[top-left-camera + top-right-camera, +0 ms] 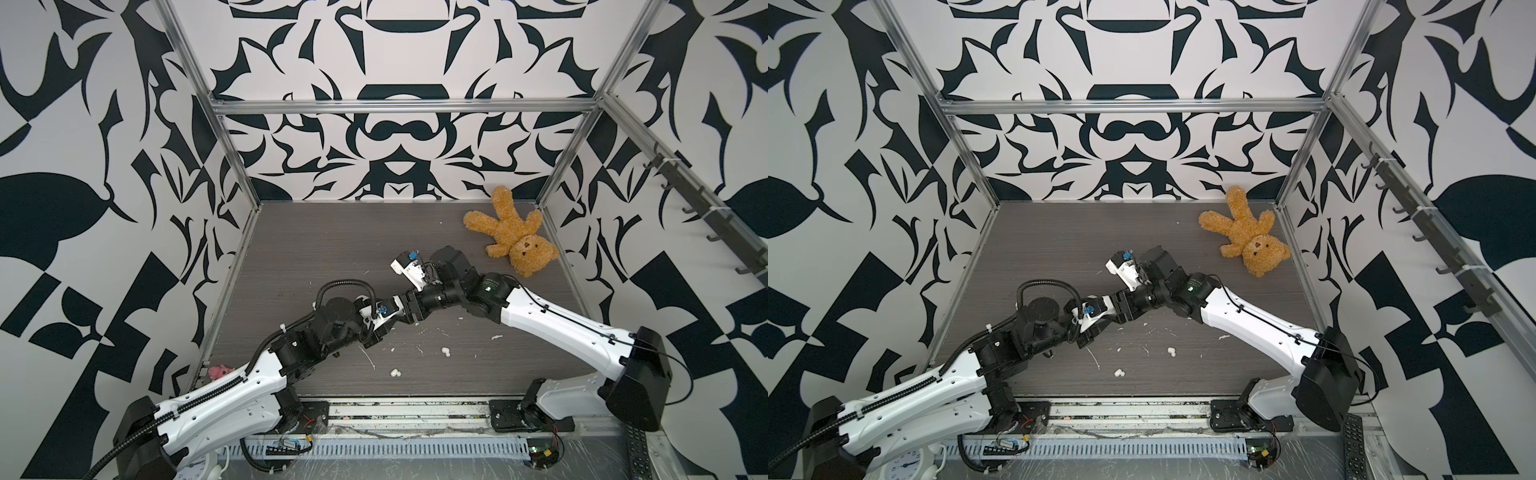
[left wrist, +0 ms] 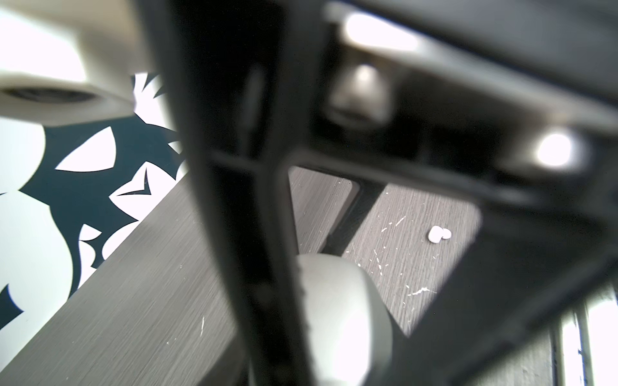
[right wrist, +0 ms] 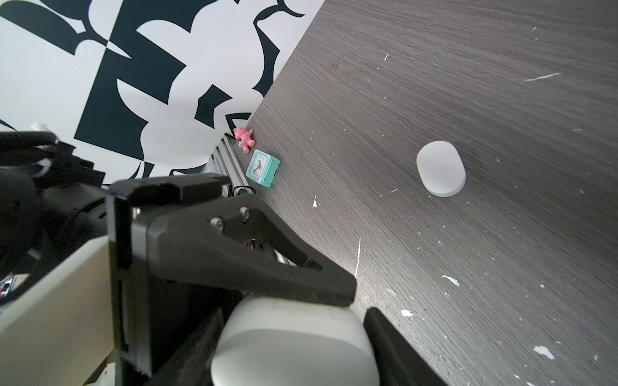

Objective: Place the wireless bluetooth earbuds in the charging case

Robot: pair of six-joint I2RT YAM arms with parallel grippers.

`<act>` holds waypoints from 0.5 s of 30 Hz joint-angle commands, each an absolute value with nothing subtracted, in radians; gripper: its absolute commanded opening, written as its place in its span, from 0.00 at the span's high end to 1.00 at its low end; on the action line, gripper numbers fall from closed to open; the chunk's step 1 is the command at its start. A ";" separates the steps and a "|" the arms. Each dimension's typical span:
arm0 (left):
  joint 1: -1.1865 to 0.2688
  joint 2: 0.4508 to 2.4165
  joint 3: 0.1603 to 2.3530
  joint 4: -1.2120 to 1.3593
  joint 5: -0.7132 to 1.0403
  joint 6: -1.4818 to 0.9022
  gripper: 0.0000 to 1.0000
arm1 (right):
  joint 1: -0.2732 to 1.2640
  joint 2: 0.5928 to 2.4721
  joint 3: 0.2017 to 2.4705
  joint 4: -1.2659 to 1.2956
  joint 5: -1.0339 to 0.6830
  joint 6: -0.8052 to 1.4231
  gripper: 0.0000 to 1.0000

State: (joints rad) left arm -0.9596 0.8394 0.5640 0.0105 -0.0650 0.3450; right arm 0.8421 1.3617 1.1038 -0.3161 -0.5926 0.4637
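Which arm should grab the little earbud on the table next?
Probably the right. The left gripper is shut on the charging case, steadying it. The right gripper only has its fingers around that case, and a loose earbud lies nearer its side.

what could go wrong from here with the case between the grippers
The white oval charging case sits between the jaws of the right gripper, with the shut left gripper close beside it; a nudge might knock it out. Tiny white earbuds lie loose on the grey wood-grain table close by; a careless sweep might scatter them.
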 commanded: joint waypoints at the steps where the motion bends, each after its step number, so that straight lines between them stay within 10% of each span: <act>1: -0.957 0.823 0.555 0.054 -0.072 0.359 1.00 | 0.853 1.326 1.092 -0.299 -0.611 0.472 0.22; 15: -0.957 0.813 0.561 -0.003 -0.029 0.318 1.00 | 0.846 1.229 1.157 -0.403 -0.519 0.416 0.01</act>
State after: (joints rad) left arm -0.9596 0.8223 0.5640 0.0216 -0.0471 0.3393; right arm 0.8429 1.2892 1.1034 -0.3725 -0.5407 0.4595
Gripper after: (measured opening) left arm 0.441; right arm 0.990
